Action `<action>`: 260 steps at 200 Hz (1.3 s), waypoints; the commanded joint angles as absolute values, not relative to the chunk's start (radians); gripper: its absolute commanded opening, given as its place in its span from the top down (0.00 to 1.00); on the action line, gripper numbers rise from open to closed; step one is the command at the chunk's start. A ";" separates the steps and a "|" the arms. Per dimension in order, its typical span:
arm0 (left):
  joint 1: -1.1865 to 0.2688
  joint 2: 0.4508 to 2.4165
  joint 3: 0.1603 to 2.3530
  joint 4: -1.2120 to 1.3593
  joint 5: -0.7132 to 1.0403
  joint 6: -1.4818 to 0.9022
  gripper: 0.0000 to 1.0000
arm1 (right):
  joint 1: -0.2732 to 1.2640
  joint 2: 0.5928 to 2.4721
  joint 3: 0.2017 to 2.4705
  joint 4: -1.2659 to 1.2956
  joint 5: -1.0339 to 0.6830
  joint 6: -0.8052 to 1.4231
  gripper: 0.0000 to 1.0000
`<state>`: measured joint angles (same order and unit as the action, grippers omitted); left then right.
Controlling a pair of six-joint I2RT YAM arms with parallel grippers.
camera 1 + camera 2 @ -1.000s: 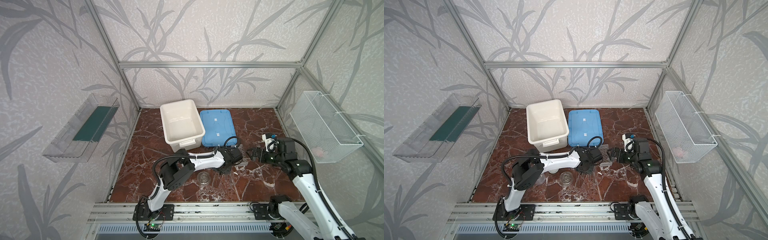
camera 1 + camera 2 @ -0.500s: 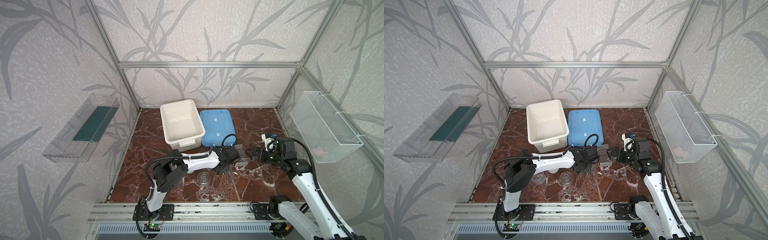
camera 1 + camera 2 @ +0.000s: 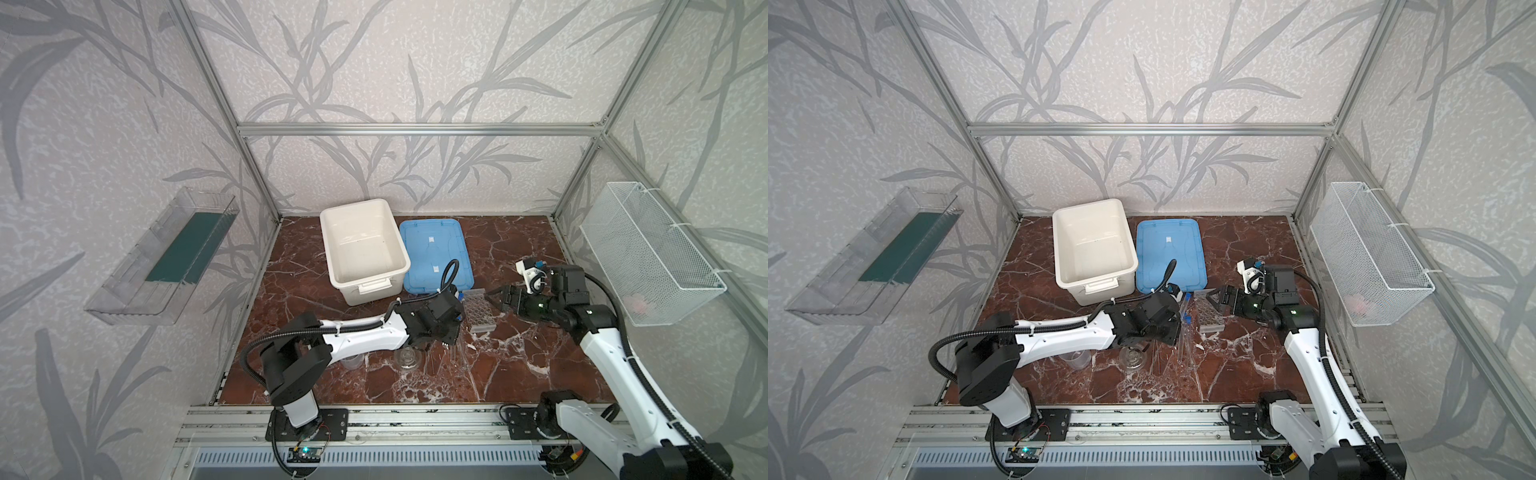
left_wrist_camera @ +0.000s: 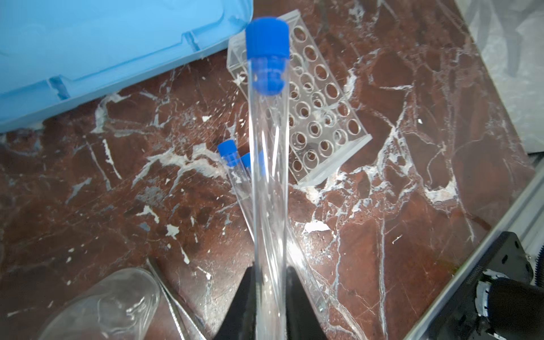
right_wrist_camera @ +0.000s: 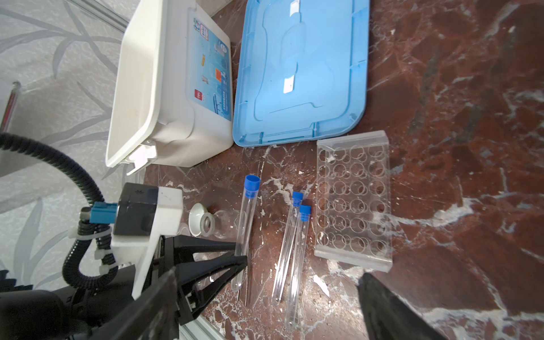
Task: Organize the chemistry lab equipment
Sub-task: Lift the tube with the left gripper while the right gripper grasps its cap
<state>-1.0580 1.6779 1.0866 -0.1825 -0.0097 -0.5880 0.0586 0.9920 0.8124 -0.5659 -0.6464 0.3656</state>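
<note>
In both top views the left gripper (image 3: 446, 328) reaches across the marble floor (image 3: 519, 374) to just beside the clear multi-hole rack (image 3: 478, 311). The right gripper (image 3: 506, 297) hovers at the rack's other side, probably placed there to steady it for loading. A small clear beaker (image 3: 1077, 359) and a round glass vessel (image 3: 1133, 357) stand nearer the front, beside the left arm and out of the way. The white tub (image 3: 352, 204) and its blue lid (image 3: 432, 249) lie at the back.

In the left wrist view the left gripper's jaws are clamped on the lower part of a blue-capped tube (image 4: 269, 153). The tube is lifted clear of the floor, and its cap points out over the rack. That looks like a carry toward the holes, and the tube would need tipping upright first. Two spare tubes (image 4: 232, 164) lie on the floor beneath it, just beside the rack, seemingly waiting their turn.

In the right wrist view the right gripper's jaws are spread wide with nothing between them, and the rack lies just ahead of them. The held tube's rounded end sticks out past the left gripper's fingers (image 5: 206, 244), which leaves it free to enter a hole. A white domed dish (image 5: 200, 219) sits beyond the tube.
</note>
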 commanded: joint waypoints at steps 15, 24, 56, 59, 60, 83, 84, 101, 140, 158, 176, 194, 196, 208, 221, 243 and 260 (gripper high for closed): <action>-1.058 1.603 1.035 -0.023 0.022 -0.491 0.81 | 0.090 1.094 0.874 -0.520 -0.752 0.368 0.17; -1.058 1.594 1.026 -0.010 0.022 -0.484 0.81 | 0.109 1.122 0.883 -0.505 -0.752 0.378 0.20; -1.058 1.588 1.017 0.006 0.027 -0.473 0.81 | 0.188 1.200 0.916 -0.474 -0.731 0.398 0.25; -1.060 1.588 1.016 0.007 0.028 -0.474 0.81 | 0.193 1.204 0.915 -0.468 -0.727 0.400 0.26; -1.060 1.588 1.016 0.007 0.028 -0.474 0.81 | 0.195 1.206 0.915 -0.466 -0.726 0.401 0.26; -1.065 1.590 1.016 0.011 0.028 -0.473 0.81 | 0.217 1.229 0.907 -0.433 -0.721 0.417 0.35; -1.064 1.590 1.016 0.011 0.028 -0.474 0.81 | 0.217 1.231 0.907 -0.432 -0.721 0.418 0.35; -1.065 1.589 1.015 0.014 0.026 -0.473 0.81 | 0.220 1.241 0.895 -0.410 -0.724 0.434 0.40; -1.067 1.589 1.020 0.022 0.029 -0.475 0.81 | 0.230 1.247 0.875 -0.362 -0.736 0.457 0.51; -1.067 1.589 1.027 0.020 0.030 -0.477 0.81 | 0.233 1.257 0.868 -0.351 -0.730 0.460 0.55; -1.066 1.589 1.029 0.019 0.030 -0.478 0.81 | 0.235 1.268 0.868 -0.356 -0.732 0.456 0.58; -1.066 1.592 1.029 0.018 0.032 -0.482 0.81 | 0.235 1.273 0.861 -0.348 -0.737 0.458 0.63; -1.067 1.592 1.030 0.018 0.032 -0.483 0.81 | 0.235 1.273 0.859 -0.347 -0.738 0.459 0.64; -1.067 1.593 1.028 0.020 0.032 -0.485 0.81 | 0.236 1.269 0.852 -0.344 -0.735 0.460 0.67; -1.066 1.595 1.028 0.020 0.033 -0.487 0.81 | 0.236 1.264 0.844 -0.339 -0.733 0.460 0.71; -1.067 1.601 1.029 0.020 0.035 -0.491 0.81 | 0.236 1.259 0.835 -0.334 -0.728 0.462 0.77; -1.068 1.603 1.031 0.021 0.043 -0.489 0.80 | 0.236 1.253 0.829 -0.330 -0.721 0.462 0.78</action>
<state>-1.0615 1.6154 1.0294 0.0017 0.0303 -0.4908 0.2302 1.2686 0.8459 -0.3531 -0.7170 0.4652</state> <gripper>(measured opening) 0.196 0.229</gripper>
